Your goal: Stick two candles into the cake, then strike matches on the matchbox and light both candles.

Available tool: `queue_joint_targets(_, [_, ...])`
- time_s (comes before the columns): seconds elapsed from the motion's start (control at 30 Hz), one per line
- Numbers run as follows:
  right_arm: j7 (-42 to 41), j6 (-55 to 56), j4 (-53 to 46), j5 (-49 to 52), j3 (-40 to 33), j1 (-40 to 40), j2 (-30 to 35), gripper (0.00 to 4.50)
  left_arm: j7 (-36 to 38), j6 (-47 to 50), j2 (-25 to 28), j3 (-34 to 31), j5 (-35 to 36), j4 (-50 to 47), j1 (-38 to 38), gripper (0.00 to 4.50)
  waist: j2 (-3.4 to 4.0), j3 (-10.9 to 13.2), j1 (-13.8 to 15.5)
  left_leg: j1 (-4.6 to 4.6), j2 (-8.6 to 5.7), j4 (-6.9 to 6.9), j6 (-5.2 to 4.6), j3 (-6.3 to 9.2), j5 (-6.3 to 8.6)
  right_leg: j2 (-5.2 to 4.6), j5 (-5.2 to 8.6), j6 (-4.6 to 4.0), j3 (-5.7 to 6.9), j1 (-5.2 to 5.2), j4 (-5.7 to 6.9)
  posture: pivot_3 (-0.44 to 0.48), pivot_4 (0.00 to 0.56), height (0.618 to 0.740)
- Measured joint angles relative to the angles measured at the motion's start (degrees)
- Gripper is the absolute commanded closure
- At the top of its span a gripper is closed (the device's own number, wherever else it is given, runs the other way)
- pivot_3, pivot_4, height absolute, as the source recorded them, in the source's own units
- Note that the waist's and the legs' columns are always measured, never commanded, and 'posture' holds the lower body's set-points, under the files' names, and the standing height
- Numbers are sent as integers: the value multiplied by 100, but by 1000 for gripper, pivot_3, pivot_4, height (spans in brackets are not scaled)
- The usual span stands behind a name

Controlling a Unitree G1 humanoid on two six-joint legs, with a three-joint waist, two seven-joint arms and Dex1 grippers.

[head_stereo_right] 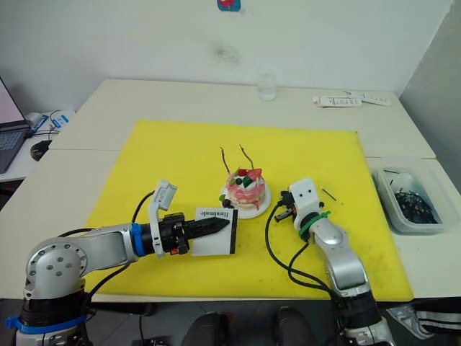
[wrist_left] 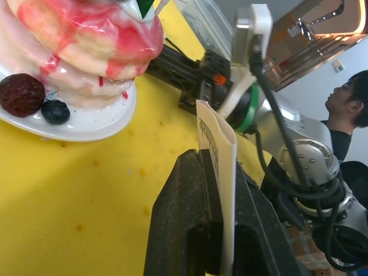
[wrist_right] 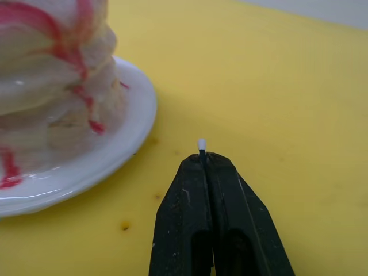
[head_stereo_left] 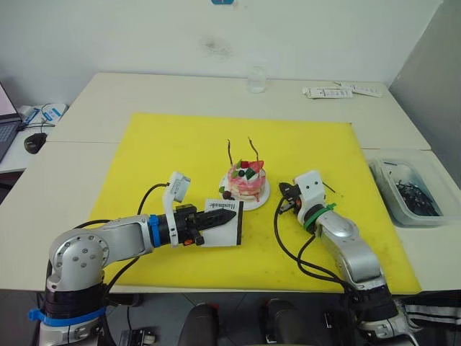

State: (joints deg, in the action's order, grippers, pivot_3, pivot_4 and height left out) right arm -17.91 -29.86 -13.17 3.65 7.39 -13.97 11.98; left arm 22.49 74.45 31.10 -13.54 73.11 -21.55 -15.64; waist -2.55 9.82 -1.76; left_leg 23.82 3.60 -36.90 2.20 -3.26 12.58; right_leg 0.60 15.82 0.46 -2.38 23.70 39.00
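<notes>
Gripping the matchbox [head_stereo_left: 225, 221] edge-on, the left tool [head_stereo_left: 216, 216] has both black fingers clamped on the flat white box; the box stands on edge over the yellow mat [head_stereo_left: 180, 151], its black striking strip on the side away from the arm.

Cake [head_stereo_left: 247, 181]: pink, on a small white plate [head_stereo_left: 261, 200], just ahead of the left tool's fingertips and just beside the right tool's. Strawberry, green leaf and cream on top; two dark berries on the plate rim.

Candles [head_stereo_left: 230, 152]: two thin wavy sticks, both standing upright in the top of the cake.

Right tool [wrist_right: 204, 158]: fingers pressed together on a match [wrist_right: 201, 144], of which a pale tip pokes out past the fingertips; the tool sits low over the mat, near the plate's rim, across the cake from the left tool.

Second match [head_stereo_left: 328, 189]: lying on the mat just behind the right tool's wrist.

Table [head_stereo_left: 144, 90]: pale; a clear glass [head_stereo_left: 256, 79] at its far edge, well apart from both tools. Clear bin [head_stereo_left: 409, 191] of dark items, outboard of the right arm.
</notes>
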Motion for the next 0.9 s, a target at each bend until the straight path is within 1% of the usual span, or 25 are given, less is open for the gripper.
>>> queue_joint_targets(0.07, [-174, -255, -526, 109, -35, 123, 298, 4460, -60, -12, -34, 81, 2, -1, -6, 4500, 3, 2, 4, 0, -2, 0, 0, -1, 0, -2, 0, 0, 0, 0, 0, 0, 150, 740])
queue_joint_targets(0.17, [-570, -815, -1504, 399, -205, 246, 920, 4460, -142, -71, -191, 239, 2, 0, -94, 4500, 2, 2, 23, 1, -6, -1, 0, -1, 0, -2, 0, 1, 1, -1, -1, 0, 150, 740])
queue_joint_targets(0.23, [-947, -1202, -2218, 700, -306, 364, 1435, 4460, -223, -124, -316, 358, -13, 3, -179, 4500, 3, 2, 25, 1, -7, -2, 0, 0, 0, -1, 0, 1, 2, -2, -2, 0, 150, 740])
queue_joint_targets(0.27, [-1211, -1393, -2609, 892, -333, 414, 1841, 4460, -266, -154, -385, 446, -39, 6, -240, 4500, 3, 2, 27, 1, -6, -3, 0, 1, 0, -1, 0, 1, 4, -4, -2, 0, 150, 740])
queue_joint_targets(0.33, [-1514, -1575, -3087, 1120, -408, 413, 2248, 4460, -297, -211, -441, 564, -101, 9, -313, 4500, 0, 1, 23, -2, -5, -3, 0, 4, 0, 0, 0, 1, 4, -7, -3, 0, 150, 740])
queue_joint_targets(0.47, [-2043, -1778, -3541, 1350, -311, 243, 3026, 4460, -272, -321, -490, 745, -221, 72, -522, 4500, 2, 2, -1, -8, -7, -4, -1, 3, 0, 15, -1, 0, 3, -8, -1, 0, 150, 740])
queue_joint_targets(0.57, [-2136, -1798, -3597, 1335, -57, -19, 3186, 4460, -171, -373, -481, 820, -286, 135, -594, 4500, 2, 2, 0, -7, -8, -4, -1, 6, 0, 21, -1, -2, 6, -7, -2, 0, 150, 740])
queue_joint_targets(0.7, [-2103, -1798, -3559, 1272, 377, -335, 3185, 4460, -99, -386, -431, 872, -346, 157, -623, 4500, 2, 2, 4, -2, -6, -2, -1, 6, 0, 21, 0, -2, 5, -3, -4, 0, 150, 740])
queue_joint_targets(0.9, [-2061, -1679, -3378, 1083, 716, -634, 3166, 4460, -34, -456, -396, 876, -421, 156, -625, 4500, 2, 2, 9, 0, -4, -3, -1, 2, 0, 18, 1, -1, 1, -3, -5, 0, 150, 740])
